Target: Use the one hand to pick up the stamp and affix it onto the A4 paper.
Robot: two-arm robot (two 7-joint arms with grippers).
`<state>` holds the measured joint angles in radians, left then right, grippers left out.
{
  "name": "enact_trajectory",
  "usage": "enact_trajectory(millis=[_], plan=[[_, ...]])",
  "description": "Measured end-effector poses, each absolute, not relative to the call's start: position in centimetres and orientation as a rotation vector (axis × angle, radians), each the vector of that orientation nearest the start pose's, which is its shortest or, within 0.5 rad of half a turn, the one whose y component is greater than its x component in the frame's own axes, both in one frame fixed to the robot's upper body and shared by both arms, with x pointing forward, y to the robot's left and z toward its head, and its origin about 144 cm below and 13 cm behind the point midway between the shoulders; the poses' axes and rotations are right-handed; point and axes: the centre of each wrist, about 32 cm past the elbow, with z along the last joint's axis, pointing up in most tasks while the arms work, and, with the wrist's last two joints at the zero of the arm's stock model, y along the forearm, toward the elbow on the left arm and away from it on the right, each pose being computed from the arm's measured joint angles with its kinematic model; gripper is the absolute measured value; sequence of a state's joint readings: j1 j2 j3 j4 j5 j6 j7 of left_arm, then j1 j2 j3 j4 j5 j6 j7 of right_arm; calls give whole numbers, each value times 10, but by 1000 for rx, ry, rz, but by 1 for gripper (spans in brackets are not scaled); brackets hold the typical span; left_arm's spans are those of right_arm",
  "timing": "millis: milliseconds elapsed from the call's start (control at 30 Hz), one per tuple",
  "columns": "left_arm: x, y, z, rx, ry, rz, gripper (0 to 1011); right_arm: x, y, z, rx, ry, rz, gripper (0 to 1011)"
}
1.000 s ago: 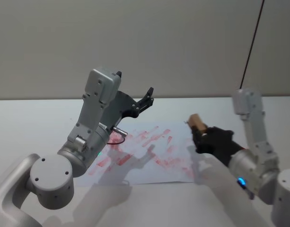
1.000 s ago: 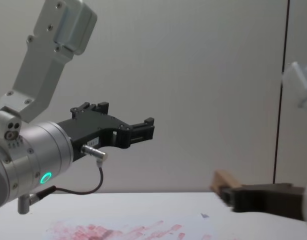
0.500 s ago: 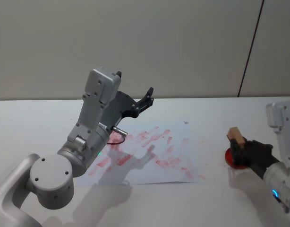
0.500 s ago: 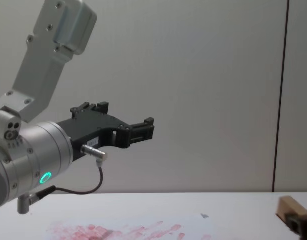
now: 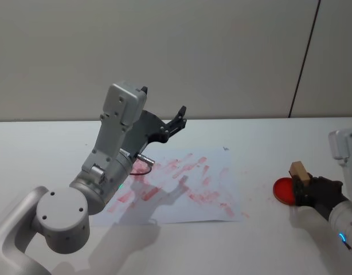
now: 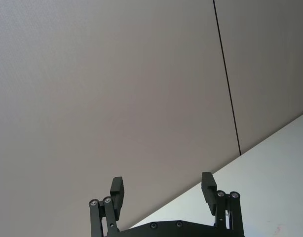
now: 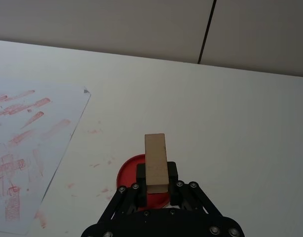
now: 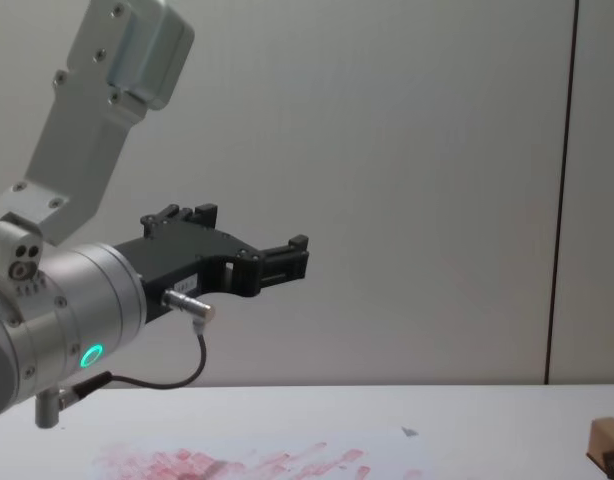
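My right gripper point(image 5: 306, 187) is shut on the stamp point(image 5: 298, 170), a small light-brown wooden block. It holds the block at the right side of the table, over the right edge of a red ink pad point(image 5: 282, 190). In the right wrist view the stamp point(image 7: 156, 160) sticks out of the gripper point(image 7: 156, 178), with the pad point(image 7: 128, 170) behind it. I cannot tell whether the stamp touches the pad. The A4 paper point(image 5: 220, 172) lies to the left, smeared with red marks. The left gripper point(image 5: 179, 117) hangs open above the paper.
The left arm, with a green glowing ring point(image 8: 90, 355), stands raised over the paper's left half. Its open fingers point(image 6: 117, 187) point at the back wall. Small red specks point(image 7: 94, 131) dot the white table between paper and pad.
The right gripper has carried the stamp to the right, from the paper's right edge to over the red pad. The left arm has not moved.
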<state>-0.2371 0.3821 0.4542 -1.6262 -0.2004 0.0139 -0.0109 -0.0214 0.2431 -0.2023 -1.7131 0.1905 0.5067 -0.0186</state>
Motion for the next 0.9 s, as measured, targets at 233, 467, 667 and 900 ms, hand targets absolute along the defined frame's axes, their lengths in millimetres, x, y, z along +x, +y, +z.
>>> enact_trajectory(millis=[233, 467, 667, 900], plan=[[492, 198, 1204, 61, -268, 1124, 1001, 448, -223, 1165, -421, 261, -1345, 219], [492, 198, 1204, 61, -268, 1124, 1001, 452, -219, 1163, -437, 269, -1330, 219], [492, 198, 1204, 61, -268, 1124, 1001, 454, -215, 1160, -451, 277, -1320, 242], [492, 198, 1204, 61, -268, 1124, 1001, 455, -213, 1159, -459, 280, -1314, 443]])
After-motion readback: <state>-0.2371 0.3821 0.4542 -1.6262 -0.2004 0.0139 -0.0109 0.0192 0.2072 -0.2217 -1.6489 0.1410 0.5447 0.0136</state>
